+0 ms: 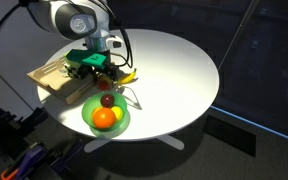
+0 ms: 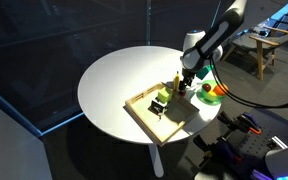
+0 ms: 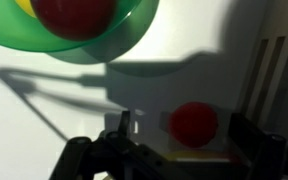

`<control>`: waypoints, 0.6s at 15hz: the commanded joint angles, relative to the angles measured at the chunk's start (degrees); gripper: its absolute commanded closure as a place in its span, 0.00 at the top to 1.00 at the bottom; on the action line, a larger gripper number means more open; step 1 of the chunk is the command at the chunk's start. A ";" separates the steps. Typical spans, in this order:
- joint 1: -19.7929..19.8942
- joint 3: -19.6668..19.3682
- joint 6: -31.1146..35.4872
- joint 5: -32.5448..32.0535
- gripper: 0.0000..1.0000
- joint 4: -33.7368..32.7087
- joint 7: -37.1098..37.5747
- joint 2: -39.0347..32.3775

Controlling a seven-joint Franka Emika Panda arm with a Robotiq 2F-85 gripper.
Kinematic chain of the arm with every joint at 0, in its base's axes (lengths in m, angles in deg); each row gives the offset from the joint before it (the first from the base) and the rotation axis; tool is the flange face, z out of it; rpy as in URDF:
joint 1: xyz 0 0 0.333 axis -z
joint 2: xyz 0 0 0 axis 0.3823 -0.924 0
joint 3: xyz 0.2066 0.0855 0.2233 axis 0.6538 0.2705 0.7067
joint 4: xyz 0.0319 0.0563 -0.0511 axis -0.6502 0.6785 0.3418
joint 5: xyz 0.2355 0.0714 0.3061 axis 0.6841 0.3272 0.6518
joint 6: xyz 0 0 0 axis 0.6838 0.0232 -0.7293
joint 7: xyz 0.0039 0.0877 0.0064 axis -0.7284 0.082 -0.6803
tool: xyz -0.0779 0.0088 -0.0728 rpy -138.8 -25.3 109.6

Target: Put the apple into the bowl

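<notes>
The apple (image 3: 194, 122) is small, round and red, and lies in shadow on the white table between my fingers in the wrist view. My gripper (image 3: 182, 138) is open, with one finger on each side of the apple and a gap on both sides. The green bowl (image 3: 134, 38) is just beyond it and holds a dark red round fruit (image 3: 74, 14). In both exterior views the gripper (image 1: 107, 78) (image 2: 184, 84) hangs low beside the bowl (image 1: 88, 122) (image 2: 215, 100) and the apple shows just under its fingers. The bowl also holds an orange (image 1: 103, 118).
A light wooden tray (image 1: 52, 78) (image 2: 156, 120) with small objects lies next to the gripper, opposite the bowl. A yellow banana (image 1: 130, 77) lies by the gripper. The round white table (image 1: 179, 65) has its edge close behind the bowl.
</notes>
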 commanded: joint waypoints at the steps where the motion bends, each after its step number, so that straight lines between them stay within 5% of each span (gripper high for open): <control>1: -0.08 0.01 0.52 -1.82 1.00 -1.47 2.01 -1.30; 9: -0.18 -0.22 0.41 -2.25 1.00 -2.18 2.15 -2.50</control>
